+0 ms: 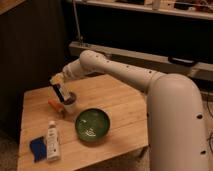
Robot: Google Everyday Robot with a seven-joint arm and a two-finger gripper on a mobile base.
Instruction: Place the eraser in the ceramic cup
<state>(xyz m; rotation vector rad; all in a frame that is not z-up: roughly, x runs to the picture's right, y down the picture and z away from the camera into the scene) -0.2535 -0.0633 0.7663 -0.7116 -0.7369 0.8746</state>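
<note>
The pincer (60,93) hangs right over the ceramic cup (69,103), arm reaching in from the right across the wooden surface (125,112). Its fingers are pressed together, and a small dark-and-pale block sits between them, pointing down toward the cup's mouth: that looks like the eraser (62,95), though the exact hold on it is hard to make out. Its lower end is at or just inside the rim; whether it touches the cup I cannot say.

So the step in hand, by my reading, is the drop itself. To do it well, the eraser wants to be centred over the opening, not riding the near rim, because this cup is small and light and a nudge on the lip could tip it. Lower a touch more so the block is well within the walls, then let the fingers part cleanly and lift straight up, no sideways drag.

Watch the neighbours. An orange piece (56,105) lies just beside the cup on its left, close enough that a shifted cup would bump it. The green bowl (92,125) sits near, to the front right, a wider and more tempting target, but the wrong one. The white bottle (51,141) and the blue flat piece (38,147) rest well apart at the front left corner, out of the way.
</note>
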